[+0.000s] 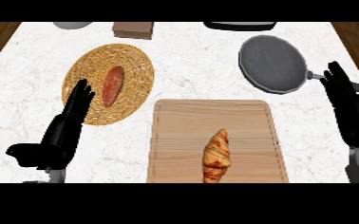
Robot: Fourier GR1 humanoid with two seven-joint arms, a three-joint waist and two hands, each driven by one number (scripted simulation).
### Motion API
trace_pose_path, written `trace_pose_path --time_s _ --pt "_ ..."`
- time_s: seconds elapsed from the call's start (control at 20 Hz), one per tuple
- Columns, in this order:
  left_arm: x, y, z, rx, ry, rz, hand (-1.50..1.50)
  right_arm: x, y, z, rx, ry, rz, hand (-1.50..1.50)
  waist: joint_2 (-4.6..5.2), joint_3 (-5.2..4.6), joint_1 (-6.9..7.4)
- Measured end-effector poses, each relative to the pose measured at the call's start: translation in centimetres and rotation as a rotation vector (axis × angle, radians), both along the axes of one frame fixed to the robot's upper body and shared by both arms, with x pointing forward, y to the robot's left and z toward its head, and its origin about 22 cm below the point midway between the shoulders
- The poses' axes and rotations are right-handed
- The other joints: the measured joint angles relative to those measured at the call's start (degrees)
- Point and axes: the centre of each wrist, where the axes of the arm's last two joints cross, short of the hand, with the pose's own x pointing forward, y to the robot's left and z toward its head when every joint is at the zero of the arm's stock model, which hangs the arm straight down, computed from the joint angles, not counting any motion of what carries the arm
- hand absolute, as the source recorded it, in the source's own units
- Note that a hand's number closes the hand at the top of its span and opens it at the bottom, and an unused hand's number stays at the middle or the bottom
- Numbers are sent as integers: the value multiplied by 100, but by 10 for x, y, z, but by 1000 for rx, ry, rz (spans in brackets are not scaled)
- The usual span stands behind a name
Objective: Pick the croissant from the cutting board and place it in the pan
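One croissant, zero hands on it yet

Croissant (216, 156) lay lengthwise on the near part of the cutting board (182, 123), a bit right of middle. I'd guess it was light, flaky and easy to crush, so best taken across the fat middle, not by the thin tips. Pan (272, 64) sat up and to the right, apart from the board, with nothing in it. Right hand (344, 102) hung just beside the pan's handle (317, 75), fingers straight, holding nothing. Left hand (67, 123) was the same deal, at the edge of the woven mat (133, 66) that carried a reddish-orange piece of food (113, 85).
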Motion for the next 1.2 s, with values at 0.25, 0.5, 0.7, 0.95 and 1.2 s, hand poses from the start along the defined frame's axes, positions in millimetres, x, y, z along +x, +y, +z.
trace_pose_path --time_s 0.25,0.5,0.7,0.95,1.2 --pt "19 8 12 35 -32 43 0 6 45 -5 -74 119 280 150 12 113 34" --pt "35 21 22 69 -9 89 0 -7 88 -2 -335 119 445 -150 -26 140 -88" --pt "39 31 20 73 8 125 0 -30 96 20 -547 -19 420 -150 -70 144 -243" --pt "49 27 21 74 16 131 0 -57 104 79 -747 -43 449 -150 -70 144 -263" --pt "57 22 28 73 13 109 0 -69 116 126 -951 76 514 -150 -51 133 -142"
